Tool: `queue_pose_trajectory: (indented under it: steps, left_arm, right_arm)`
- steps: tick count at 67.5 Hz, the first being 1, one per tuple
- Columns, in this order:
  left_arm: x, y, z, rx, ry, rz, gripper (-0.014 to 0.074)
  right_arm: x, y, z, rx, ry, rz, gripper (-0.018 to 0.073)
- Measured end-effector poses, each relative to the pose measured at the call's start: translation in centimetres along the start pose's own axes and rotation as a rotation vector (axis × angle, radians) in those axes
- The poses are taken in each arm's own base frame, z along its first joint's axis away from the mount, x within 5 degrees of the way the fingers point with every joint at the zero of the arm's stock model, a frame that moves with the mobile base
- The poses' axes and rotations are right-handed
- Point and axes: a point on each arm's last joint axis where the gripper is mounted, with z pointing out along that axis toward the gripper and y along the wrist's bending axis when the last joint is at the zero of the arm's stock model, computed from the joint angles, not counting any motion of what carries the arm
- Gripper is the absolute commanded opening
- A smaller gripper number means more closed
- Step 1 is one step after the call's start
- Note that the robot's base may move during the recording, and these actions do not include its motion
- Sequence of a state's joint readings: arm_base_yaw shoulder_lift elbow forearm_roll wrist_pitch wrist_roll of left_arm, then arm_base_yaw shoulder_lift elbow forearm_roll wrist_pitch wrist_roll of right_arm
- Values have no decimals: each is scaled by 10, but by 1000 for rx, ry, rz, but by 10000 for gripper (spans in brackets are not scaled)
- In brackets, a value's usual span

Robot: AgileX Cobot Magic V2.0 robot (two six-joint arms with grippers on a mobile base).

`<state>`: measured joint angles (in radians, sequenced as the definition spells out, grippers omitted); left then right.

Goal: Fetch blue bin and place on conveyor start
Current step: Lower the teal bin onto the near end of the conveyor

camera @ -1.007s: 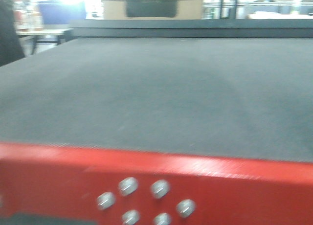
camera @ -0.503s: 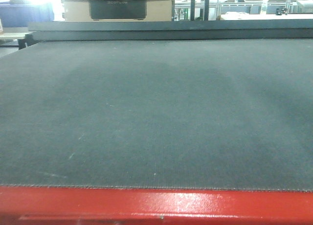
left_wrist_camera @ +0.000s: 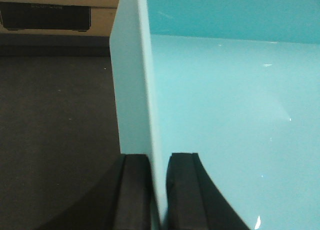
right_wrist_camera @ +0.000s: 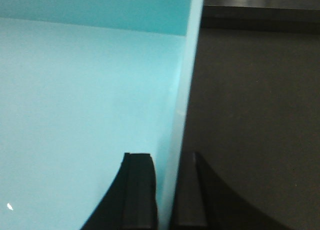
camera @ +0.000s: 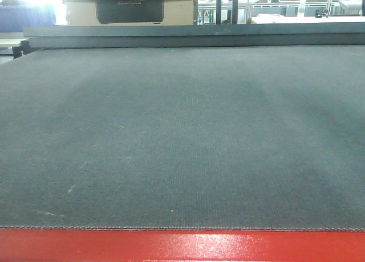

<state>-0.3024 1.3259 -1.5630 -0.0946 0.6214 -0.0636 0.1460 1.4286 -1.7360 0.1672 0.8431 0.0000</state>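
Observation:
The blue bin is a light turquoise tub held from both sides. My left gripper is shut on its left wall, one black finger outside and one inside. In the right wrist view the blue bin fills the left half, and my right gripper is shut on its right wall in the same way. The dark grey woven belt of the conveyor start spreads ahead with a red edge strip at the near side. The belt also lies below the bin. The front view shows neither bin nor grippers.
A raised dark rail crosses the far end of the belt. Behind it stands a cardboard box with a black handle slot, and metal shelving sits at the far right.
The front view has moved closer over the belt: the red panel with its round bolts has dropped out of sight, leaving a thin red strip, and the background has shifted left.

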Motion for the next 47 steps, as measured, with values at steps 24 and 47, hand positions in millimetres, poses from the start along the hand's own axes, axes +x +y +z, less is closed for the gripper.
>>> queue_pose_trajectory:
  steps: [24,47]
  left_arm:
    - [0,0,0,0,0,0,-111]
    - [0,0,0,0,0,0,-111]
  right_arm:
    - [0,0,0,0,0,0,-151]
    - [0,0,0,0,0,0,-151]
